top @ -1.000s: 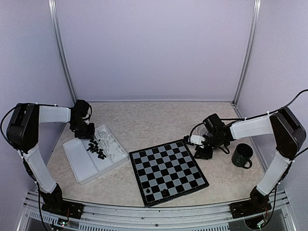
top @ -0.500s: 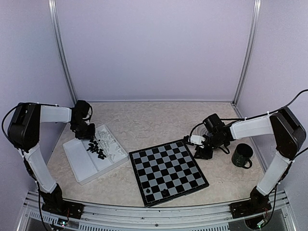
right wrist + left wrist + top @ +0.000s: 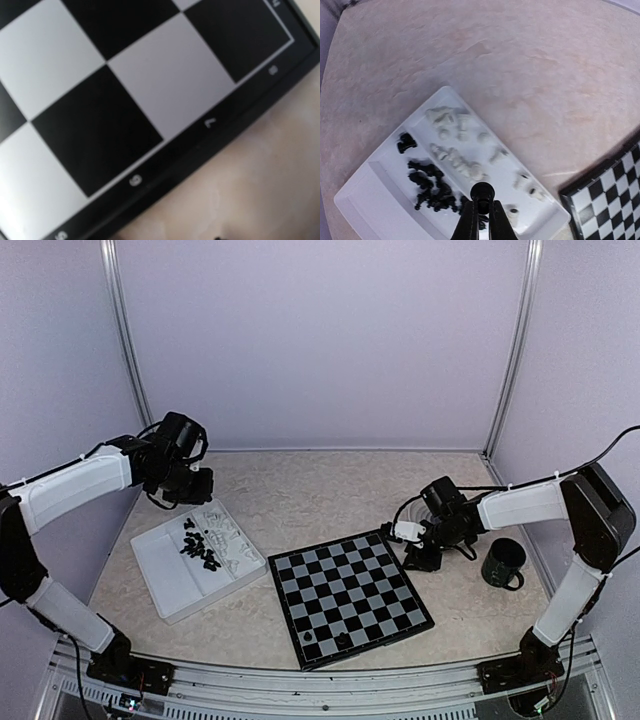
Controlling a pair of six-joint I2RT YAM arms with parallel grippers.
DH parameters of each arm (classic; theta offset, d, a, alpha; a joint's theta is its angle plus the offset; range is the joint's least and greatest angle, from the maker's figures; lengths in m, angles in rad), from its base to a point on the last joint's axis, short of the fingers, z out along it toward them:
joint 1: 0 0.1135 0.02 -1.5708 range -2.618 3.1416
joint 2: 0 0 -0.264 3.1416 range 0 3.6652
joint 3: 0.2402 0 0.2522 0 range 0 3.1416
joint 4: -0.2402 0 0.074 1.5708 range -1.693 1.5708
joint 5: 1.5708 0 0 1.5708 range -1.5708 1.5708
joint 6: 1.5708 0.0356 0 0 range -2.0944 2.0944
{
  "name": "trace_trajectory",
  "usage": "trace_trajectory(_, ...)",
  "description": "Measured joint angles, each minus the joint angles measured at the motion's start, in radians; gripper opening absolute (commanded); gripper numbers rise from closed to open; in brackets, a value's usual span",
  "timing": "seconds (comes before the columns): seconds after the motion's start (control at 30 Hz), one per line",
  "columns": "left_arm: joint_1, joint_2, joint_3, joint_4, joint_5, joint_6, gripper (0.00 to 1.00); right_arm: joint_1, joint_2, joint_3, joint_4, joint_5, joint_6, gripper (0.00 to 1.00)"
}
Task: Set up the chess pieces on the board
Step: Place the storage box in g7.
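Clamping a black piece (image 3: 482, 191) lengthwise along its fingers (image 3: 468, 224), left gripper (image 3: 481, 205) hovers; right gripper (image 3: 421, 557) unclear.

Bare tabletop (image 3: 320, 490) runs along the far edge, from the tray (image 3: 160, 580) at the left edge to the right pincer (image 3: 421, 558), which sits low at the board's (image 3: 350, 590) right corner. The left pincer (image 3: 197, 492), gripping a black piece (image 3: 482, 191), hangs over the tray's far end. A mug (image 3: 502, 564) stands near the right edge.
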Motion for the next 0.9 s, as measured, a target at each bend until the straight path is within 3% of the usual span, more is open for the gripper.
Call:
trace_trajectory(0.13, -0.233, -0.036, 0.059, -0.028, -0.014, -0.012, 0.04, 0.004, 0.0, 0.001, 0.0, 0.007, 0.0, 0.46)
trace_trajectory(0.3, -0.504, 0.034, 0.119, -0.052, 0.018, -0.022, 0.05, 0.005, 0.0, 0.002, 0.0, 0.01, 0.0, 0.46)
trace_trajectory(0.47, -0.684, 0.132, 0.137, -0.047, 0.128, -0.008, 0.05, 0.006, 0.0, 0.002, 0.002, 0.014, 0.0, 0.46)
trace_trajectory(0.63, -0.798, 0.246, 0.168, -0.047, 0.2, 0.008, 0.05, 0.008, 0.0, 0.002, 0.002, 0.018, 0.0, 0.46)
trace_trajectory(0.9, -0.821, 0.34, 0.168, -0.056, 0.253, 0.034, 0.05, 0.008, 0.0, 0.002, 0.003, 0.02, 0.0, 0.46)
